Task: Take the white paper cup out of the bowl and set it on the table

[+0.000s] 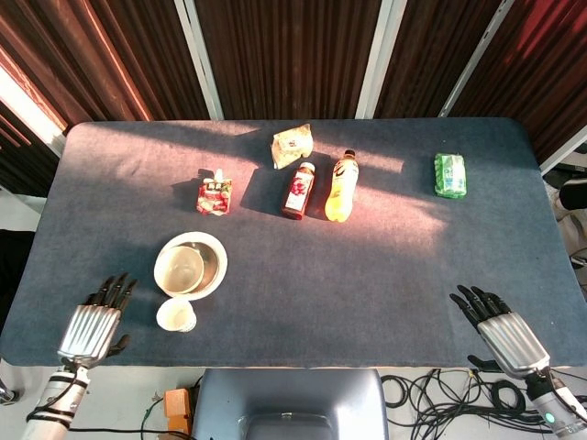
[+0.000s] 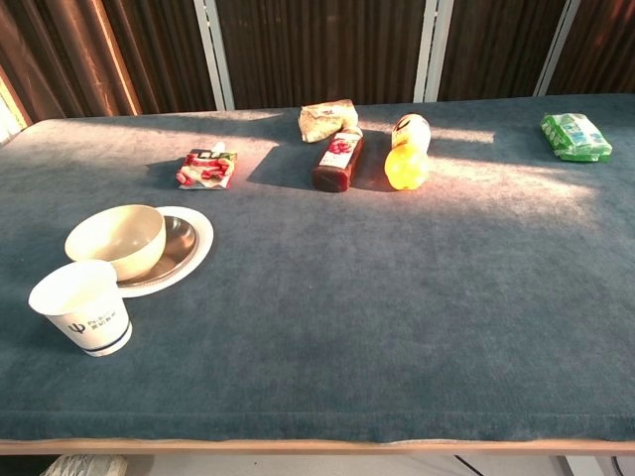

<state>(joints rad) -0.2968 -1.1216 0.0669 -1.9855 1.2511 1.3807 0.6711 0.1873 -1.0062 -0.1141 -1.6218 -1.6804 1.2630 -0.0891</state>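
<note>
White paper cup (image 2: 81, 306) stands upright beside the bowl (image 2: 116, 239); left robot hand (image 1: 92, 323) seemingly open, empty.

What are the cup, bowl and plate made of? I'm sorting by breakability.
Cup: likely paper, matte white with a printed logo and blue band. Bowl: smooth cream, ceramic or plastic, unclear. Plate: white rim, shiny grey reflective centre, possibly metal.
</note>
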